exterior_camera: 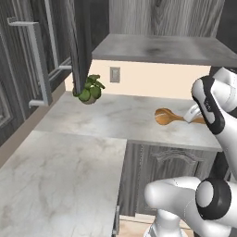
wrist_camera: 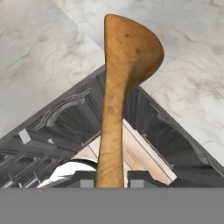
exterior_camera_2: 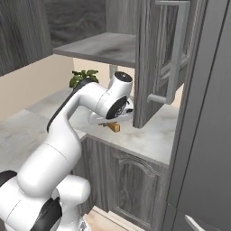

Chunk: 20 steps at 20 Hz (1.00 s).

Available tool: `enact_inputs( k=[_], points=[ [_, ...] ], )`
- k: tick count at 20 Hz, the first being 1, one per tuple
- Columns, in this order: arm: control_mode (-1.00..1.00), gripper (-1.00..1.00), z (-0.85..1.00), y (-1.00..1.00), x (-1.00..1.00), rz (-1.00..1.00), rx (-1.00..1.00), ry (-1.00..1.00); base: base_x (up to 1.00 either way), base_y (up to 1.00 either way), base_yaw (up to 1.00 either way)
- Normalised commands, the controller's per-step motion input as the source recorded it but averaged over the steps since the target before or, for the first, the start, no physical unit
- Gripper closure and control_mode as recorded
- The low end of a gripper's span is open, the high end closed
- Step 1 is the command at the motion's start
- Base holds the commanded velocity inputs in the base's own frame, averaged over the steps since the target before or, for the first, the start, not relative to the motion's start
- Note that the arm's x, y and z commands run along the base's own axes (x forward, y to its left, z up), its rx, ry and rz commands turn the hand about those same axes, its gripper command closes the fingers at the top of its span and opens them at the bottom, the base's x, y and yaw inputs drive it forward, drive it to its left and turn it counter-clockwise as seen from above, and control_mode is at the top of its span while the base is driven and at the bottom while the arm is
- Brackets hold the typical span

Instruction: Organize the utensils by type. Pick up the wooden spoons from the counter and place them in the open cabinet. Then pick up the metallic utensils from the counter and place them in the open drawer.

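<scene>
Gripper (wrist_camera: 109,183) clamps the wooden spoon (wrist_camera: 124,65) by its handle end; your lift could clip the shelf (exterior_camera: 162,48).

Even, soft rendered light w/ faint shadows, no glare, slightly low-res.

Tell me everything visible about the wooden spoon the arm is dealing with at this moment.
The wooden spoon is orange-brown with visible grain, an oval bowl and a straight handle that widens toward the bowl. The end effector is shut on the handle's end, so the spoon points away from the hand. In the left base view it is roughly level, bowl toward the left, lifted just above the counter. The arm hides only the end of the handle there. Above it sits the open cabinet's shelf edge overhead.
</scene>
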Motion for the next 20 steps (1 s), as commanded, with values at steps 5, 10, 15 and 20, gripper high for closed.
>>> enact_inputs(
  k=[5, 10, 15, 20],
  points=[
    [1.00, 1.00, 0.00, 0.00, 0.00, 0.00, 0.00, 0.00, 0.02, 0.00, -0.01],
    [1.00, 1.00, 0.00, 0.00, 0.00, 0.00, 0.00, 0.00, 0.00, 0.00, 0.00],
    [-1.00, 1.00, 0.33, 0.02, -0.06, 0.08, 0.00, -0.23, 0.00, 0.00, 0.00],
    [-1.00, 1.00, 0.63, 0.11, -0.03, 0.02, -0.24, -0.33, 0.00, 0.00, 0.00]
  ],
)
